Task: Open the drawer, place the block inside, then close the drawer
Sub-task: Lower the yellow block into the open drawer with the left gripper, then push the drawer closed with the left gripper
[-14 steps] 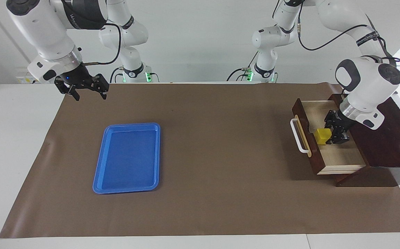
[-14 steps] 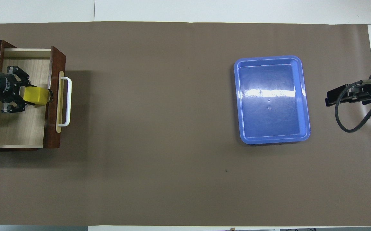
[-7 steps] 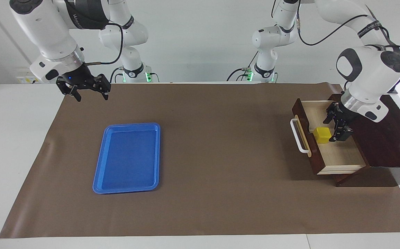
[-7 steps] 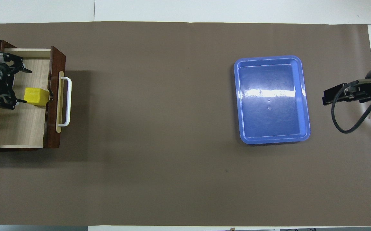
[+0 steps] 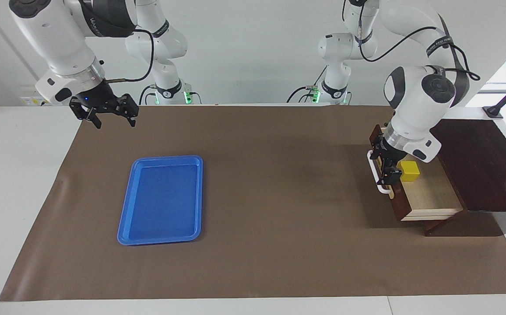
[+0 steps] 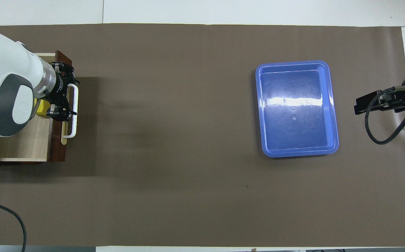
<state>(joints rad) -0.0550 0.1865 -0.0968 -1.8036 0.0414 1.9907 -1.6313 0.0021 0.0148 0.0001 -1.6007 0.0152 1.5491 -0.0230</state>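
A brown paper sheet (image 5: 253, 245) covers a white table, with white walls above. At the left arm's end, the drawer (image 5: 428, 197) stands pulled out of its dark wooden box (image 5: 485, 162), and the block (image 5: 409, 171) sits inside it on the pale floor, just beside the front panel. The left gripper (image 5: 384, 159) hovers over the white handle (image 5: 377, 186) with its fingers spread, holding nothing. A blue tray (image 5: 161, 199) lies toward the right arm's end. The right gripper (image 5: 108, 114) waits, spread and empty, in the air over the paper's edge.
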